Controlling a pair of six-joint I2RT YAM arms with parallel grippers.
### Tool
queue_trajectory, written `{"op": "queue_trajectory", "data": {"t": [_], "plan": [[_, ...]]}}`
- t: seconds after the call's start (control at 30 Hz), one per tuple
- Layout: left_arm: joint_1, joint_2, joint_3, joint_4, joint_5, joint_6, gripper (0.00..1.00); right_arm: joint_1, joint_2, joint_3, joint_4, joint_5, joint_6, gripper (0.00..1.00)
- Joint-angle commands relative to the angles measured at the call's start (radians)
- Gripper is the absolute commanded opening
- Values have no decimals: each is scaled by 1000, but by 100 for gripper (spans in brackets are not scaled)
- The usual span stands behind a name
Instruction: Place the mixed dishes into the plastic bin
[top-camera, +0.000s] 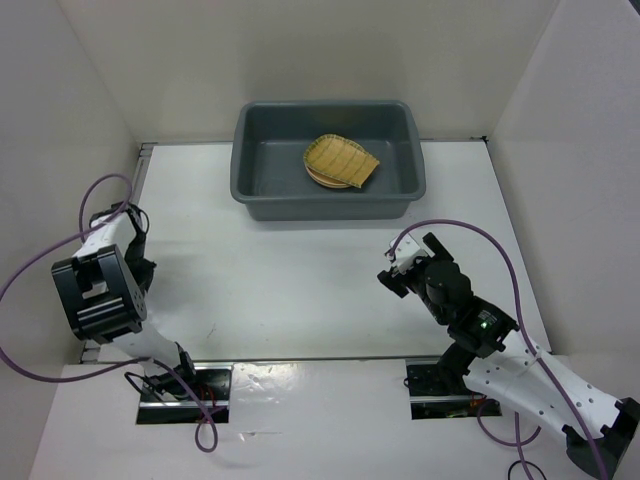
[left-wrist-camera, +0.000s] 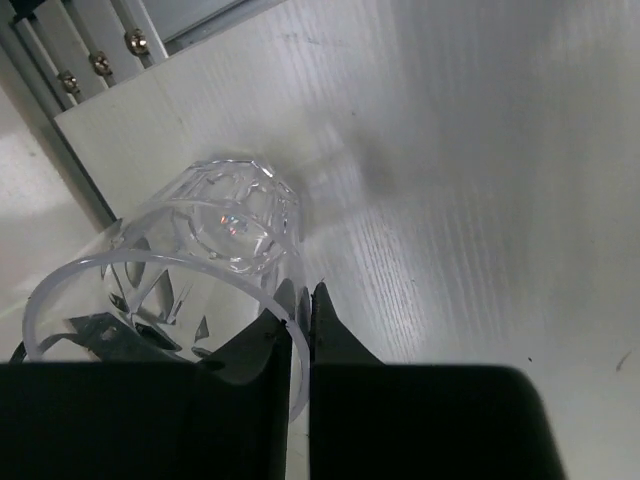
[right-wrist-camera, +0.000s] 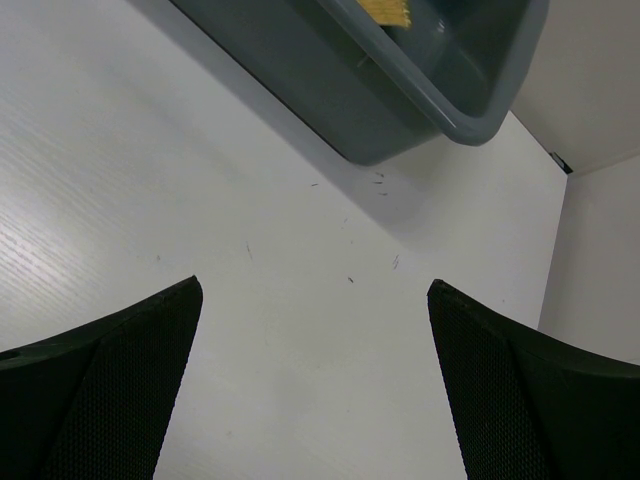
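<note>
My left gripper (left-wrist-camera: 298, 300) is pinching the rim of a clear glass cup (left-wrist-camera: 225, 225) — well left of the grey plastic bin (top-camera: 330, 203). The ribbed yellow tray (top-camera: 343, 160) is lying inside the bin; my right gripper (right-wrist-camera: 313, 288) is hovering spread wide — near its front right corner.

We saw our right gripper (right-wrist-camera: 313, 290) with its two black fingers spread wide above the white table (right-wrist-camera: 150, 180). Beyond it stood a corner of the grey bin (right-wrist-camera: 400, 100), with a sliver of the yellow tray (right-wrist-camera: 385, 10) inside.
</note>
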Motion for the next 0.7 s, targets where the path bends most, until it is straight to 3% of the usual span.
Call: {"op": "queue_trajectory", "data": {"t": [0.0,0.1,0.27,0.33,0.43,0.5,0.6,0.67], "plan": [[5,-33,40,28,64,47,0,11,-10,-12,17,5,13,98],[-6,-104,150,37,119,99,0,11,-19,-12,17,14,13,98],[-39,-129,577,123,370,141,0,11,-19,-12,17,14,13,98],[-97,-84,688,170,441,125,0,11,-19,-12,17,14,13,98],[-221,-66,824,284,425,84,0,11,-19,-12,17,5,13,98],[-274,-6,899,310,472,123,0,11,-28,-12,26,14,13,98],[-401,254,1176,180,482,255,0,11,-39,-12,26,14,13,98],[-510,385,1472,55,462,326,0,11,-39,-12,26,14,13,98]]}}
